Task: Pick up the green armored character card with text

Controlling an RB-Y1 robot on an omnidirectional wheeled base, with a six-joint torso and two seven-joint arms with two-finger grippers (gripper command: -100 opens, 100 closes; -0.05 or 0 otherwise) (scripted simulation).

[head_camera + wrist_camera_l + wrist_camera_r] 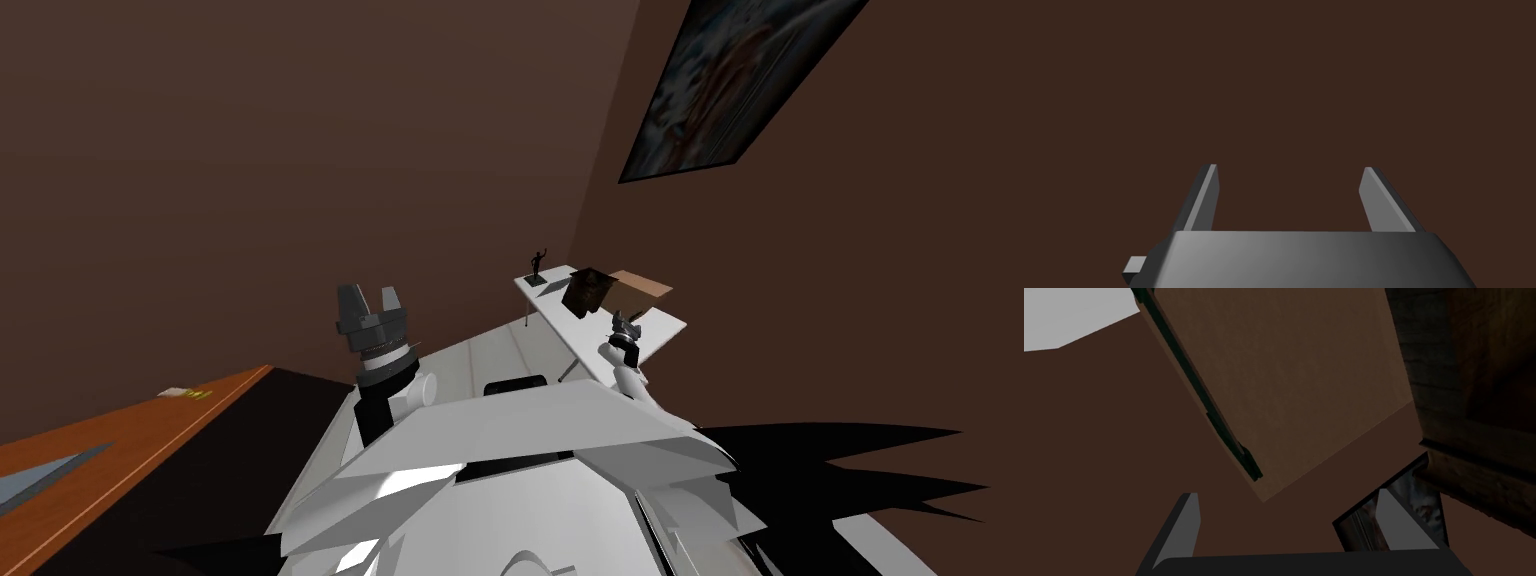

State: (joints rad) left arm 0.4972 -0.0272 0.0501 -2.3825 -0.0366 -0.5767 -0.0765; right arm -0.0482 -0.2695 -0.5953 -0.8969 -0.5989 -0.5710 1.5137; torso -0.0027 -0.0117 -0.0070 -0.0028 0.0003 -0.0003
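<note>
Head view: a small flat item, white and yellow, lies on the orange-brown table [120, 440], well apart from both grippers. My left gripper [371, 298] is raised, fingers apart, empty. My right gripper [627, 321] is over the white table [548, 300], fingers apart, empty.

Dim brown gloom throughout, wide-lens splay at the corners, jagged black patches, perhaps shadows, low down.
</note>
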